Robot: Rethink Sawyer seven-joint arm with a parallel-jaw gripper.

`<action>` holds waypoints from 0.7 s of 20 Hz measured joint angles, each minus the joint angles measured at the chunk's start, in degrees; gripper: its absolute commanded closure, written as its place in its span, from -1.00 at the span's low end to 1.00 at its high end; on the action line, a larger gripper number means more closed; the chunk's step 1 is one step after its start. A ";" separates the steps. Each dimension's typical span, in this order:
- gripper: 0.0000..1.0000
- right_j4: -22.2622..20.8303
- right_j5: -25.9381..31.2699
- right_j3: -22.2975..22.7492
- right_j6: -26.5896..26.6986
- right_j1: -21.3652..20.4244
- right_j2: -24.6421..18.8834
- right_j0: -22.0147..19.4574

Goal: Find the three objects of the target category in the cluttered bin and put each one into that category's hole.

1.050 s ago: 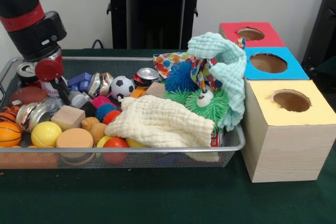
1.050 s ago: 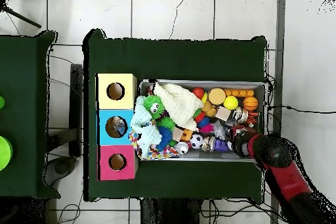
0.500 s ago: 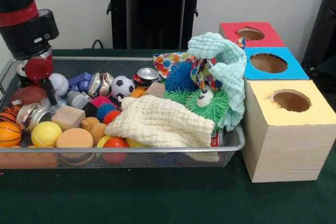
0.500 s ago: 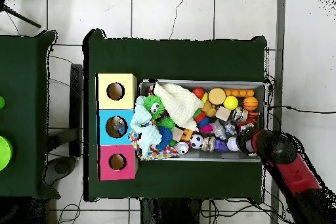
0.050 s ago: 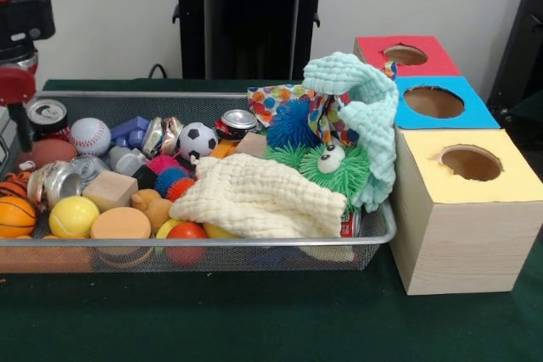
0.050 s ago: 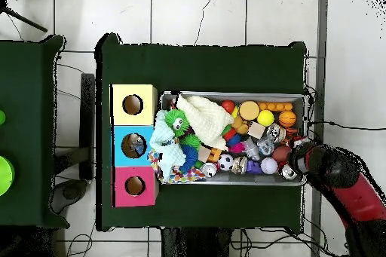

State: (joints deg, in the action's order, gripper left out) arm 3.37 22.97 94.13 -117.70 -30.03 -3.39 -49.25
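A wire mesh bin (image 5: 212, 242) holds a heap of mixed things: a baseball (image 5: 89, 136), a soccer ball (image 5: 197, 140), a basketball (image 5: 15, 216), a yellow ball (image 5: 74, 216), drink cans (image 5: 47, 114) (image 5: 237, 122), a wooden cube (image 5: 110, 190), spiky balls (image 5: 291, 125), a cream cloth (image 5: 259, 197) and a mint cloth (image 5: 365, 99). Beside the bin stand a red box (image 5: 405, 55), a blue box (image 5: 434, 101) and a yellow box (image 5: 469, 163), each with a round hole. My gripper (image 5: 17, 120) hangs at the bin's left end, above the rim by the can. In the overhead view the gripper (image 6: 300, 156) sits at the bin's right edge.
A green furry toy (image 5: 327, 167) and a patterned cloth (image 5: 271, 101) lie against the mint cloth near the boxes. A black stand (image 5: 246, 14) rises behind the bin. In the overhead view the bin (image 6: 234, 93) and the boxes (image 6: 133, 145) share a dark green table.
The arm has swung out of the bin toward its end and up. The baseball and the can it covered now show.
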 measured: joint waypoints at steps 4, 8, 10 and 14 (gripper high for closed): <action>-1.00 0.00 0.00 -1.08 0.00 -0.19 0.33 -0.24; -1.00 0.01 -0.25 -0.87 0.00 0.04 0.29 -0.60; -1.00 0.22 -0.58 -0.36 0.00 0.52 0.23 -1.08; -1.00 0.62 -0.99 0.61 0.00 1.31 0.16 -1.68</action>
State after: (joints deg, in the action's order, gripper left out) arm 3.99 21.98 94.74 -117.70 -28.71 -3.23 -50.93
